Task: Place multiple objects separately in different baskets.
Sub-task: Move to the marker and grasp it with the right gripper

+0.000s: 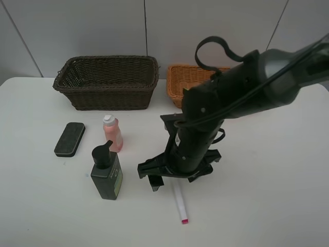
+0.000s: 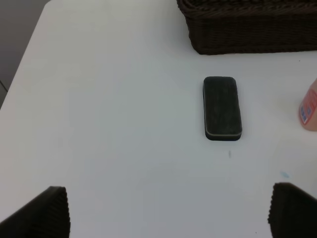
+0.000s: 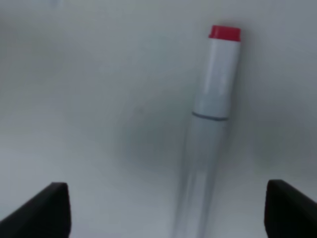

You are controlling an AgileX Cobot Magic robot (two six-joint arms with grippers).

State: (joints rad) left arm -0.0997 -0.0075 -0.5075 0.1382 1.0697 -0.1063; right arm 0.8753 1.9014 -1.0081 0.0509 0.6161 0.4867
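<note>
White marker [image 3: 214,94] lies between spread fingers [image 3: 45,212].

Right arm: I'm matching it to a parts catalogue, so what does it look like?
The right arm is a thick dark-grey tube with a black cable looping over it. Its end effector is black and boxy, with ribbed black fingers.

Deeper basket [image 1: 108,95] left of shallower basket [image 1: 177,82], eraser [image 1: 70,138], pump bottle [image 1: 106,175], marker [image 1: 180,203] in front, left to right

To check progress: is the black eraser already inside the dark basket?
No, the eraser lies on the table, outside the dark basket.
</note>
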